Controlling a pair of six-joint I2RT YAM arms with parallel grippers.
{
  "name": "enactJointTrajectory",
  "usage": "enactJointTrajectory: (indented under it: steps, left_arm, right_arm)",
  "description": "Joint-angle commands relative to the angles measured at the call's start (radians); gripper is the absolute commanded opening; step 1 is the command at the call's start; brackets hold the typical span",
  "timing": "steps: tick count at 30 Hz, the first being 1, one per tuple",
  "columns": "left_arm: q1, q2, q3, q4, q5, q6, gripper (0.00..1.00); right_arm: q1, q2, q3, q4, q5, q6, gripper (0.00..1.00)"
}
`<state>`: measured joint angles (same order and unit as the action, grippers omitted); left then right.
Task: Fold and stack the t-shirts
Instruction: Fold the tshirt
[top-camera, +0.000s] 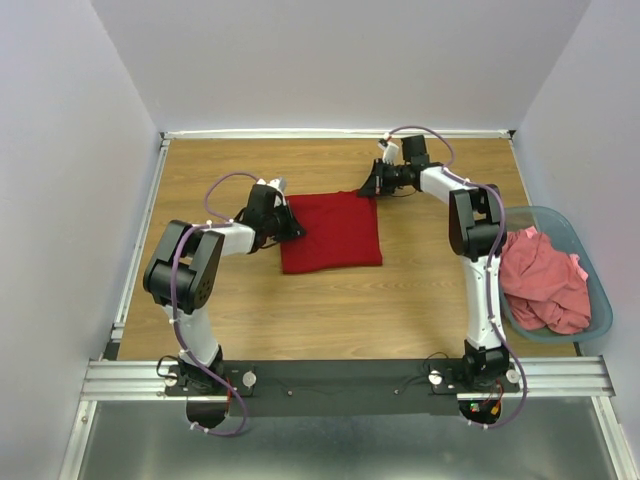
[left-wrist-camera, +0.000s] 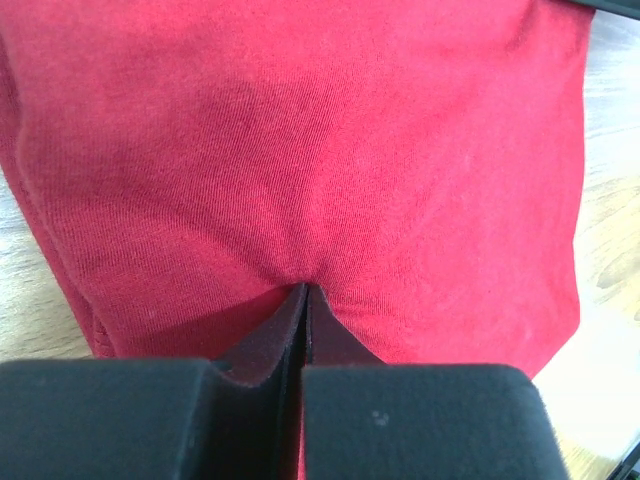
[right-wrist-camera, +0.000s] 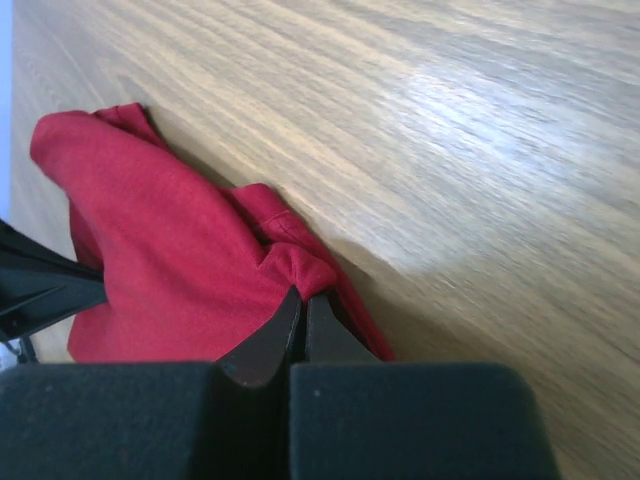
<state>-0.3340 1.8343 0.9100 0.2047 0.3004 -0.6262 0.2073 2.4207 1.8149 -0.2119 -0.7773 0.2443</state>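
A dark red t-shirt (top-camera: 335, 235) lies folded into a rough square in the middle of the wooden table. My left gripper (top-camera: 295, 228) is at its left edge, shut with the cloth (left-wrist-camera: 300, 150) puckering at the tips of the left gripper (left-wrist-camera: 306, 290). My right gripper (top-camera: 370, 187) is at the shirt's far right corner, shut on a bunched bit of the red fabric (right-wrist-camera: 170, 260) at the right gripper's tips (right-wrist-camera: 303, 295). Salmon-pink t-shirts (top-camera: 540, 280) lie heaped in the basket on the right.
The grey-blue plastic basket (top-camera: 592, 262) stands at the table's right edge, beside the right arm's base. Bare wood (top-camera: 330, 310) lies between the red shirt and the arm bases. White walls close in the table on three sides.
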Motion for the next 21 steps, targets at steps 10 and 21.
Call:
enactJointTrajectory:
  steps: [10,21]
  left_arm:
    - [0.000,0.019,-0.082,-0.087,-0.017,-0.006,0.09]
    - [0.007,-0.098,0.114,-0.168,-0.021,-0.006,0.59]
  right_arm:
    - [-0.025,-0.109,-0.094,0.023,0.161,0.035,0.02]
    - [-0.023,-0.241,-0.109,0.023,0.141,0.125,0.58]
